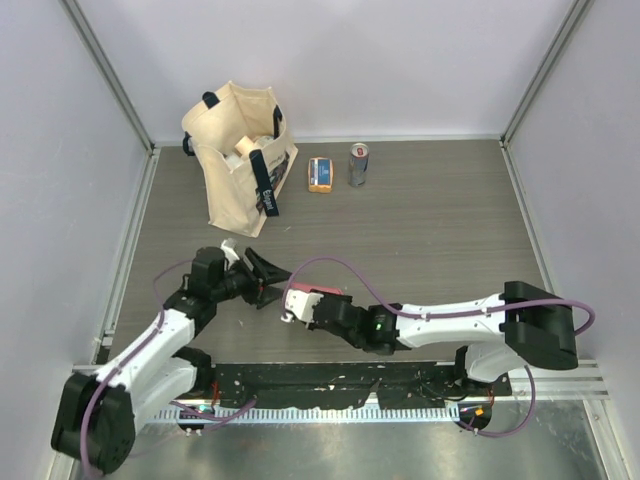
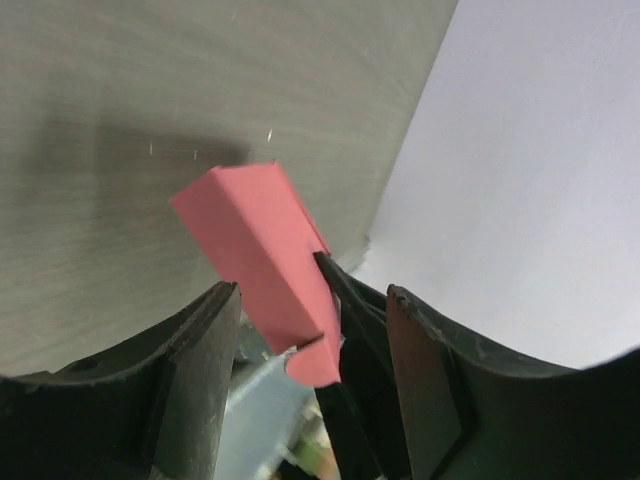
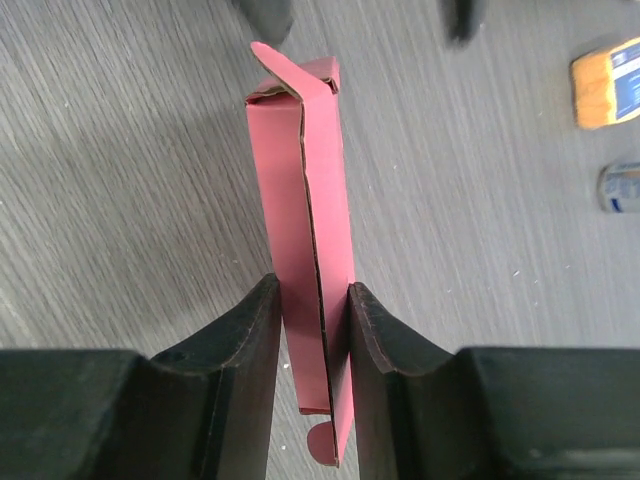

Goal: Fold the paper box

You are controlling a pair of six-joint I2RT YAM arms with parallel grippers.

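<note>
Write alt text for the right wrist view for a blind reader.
The right gripper clamps a pinkish-red paper box edge-on, a curved tab bent over at its far end, above a grey wood-grain table. An orange-and-blue packet and a can sit at the right edge.

The top view was evenly and quite brightly lit from above, with only soft shadows on the tabletop (image 1: 420, 230). In the left wrist view a dim, blurred shadow lay behind the paper box (image 2: 260, 260), and the fingers (image 2: 190, 380) of the left end effector (image 2: 310, 300) were dark and out of focus. The right wrist view was sharp on the box; the far packet (image 3: 608, 80) looked slightly soft.
</note>
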